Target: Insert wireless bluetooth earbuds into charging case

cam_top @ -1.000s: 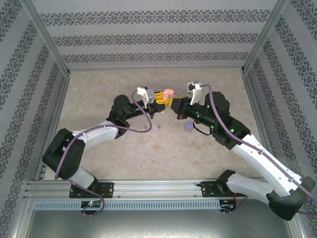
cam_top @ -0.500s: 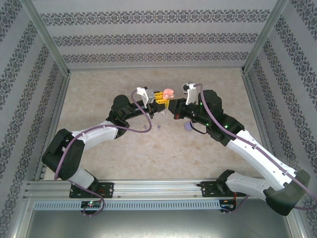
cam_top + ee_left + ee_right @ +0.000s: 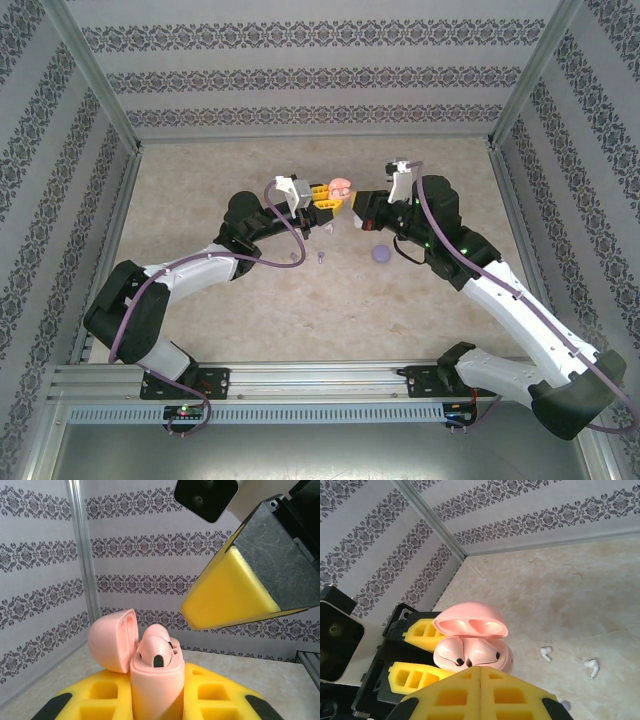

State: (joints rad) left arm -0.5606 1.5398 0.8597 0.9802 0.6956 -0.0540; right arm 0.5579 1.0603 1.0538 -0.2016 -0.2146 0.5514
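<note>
Left gripper (image 3: 333,196) clamped on the lower body of the pink charging case (image 3: 156,680), far middle of the table (image 3: 200,190). Lid open. Pink earbuds (image 3: 487,652) appear seated, though the sockets are partly hidden. Right gripper (image 3: 480,680) closed and empty, just right of the case. White earbuds (image 3: 546,653) lie loose on the table. Judged light, hard, glossy and slippery; pinch across the bud's body.

1 pink case (image 3: 480,655), 2 white earbuds (image 3: 546,653)

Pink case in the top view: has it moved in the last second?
No. The pink case stays just as far up and left of the purple case as before.
</note>
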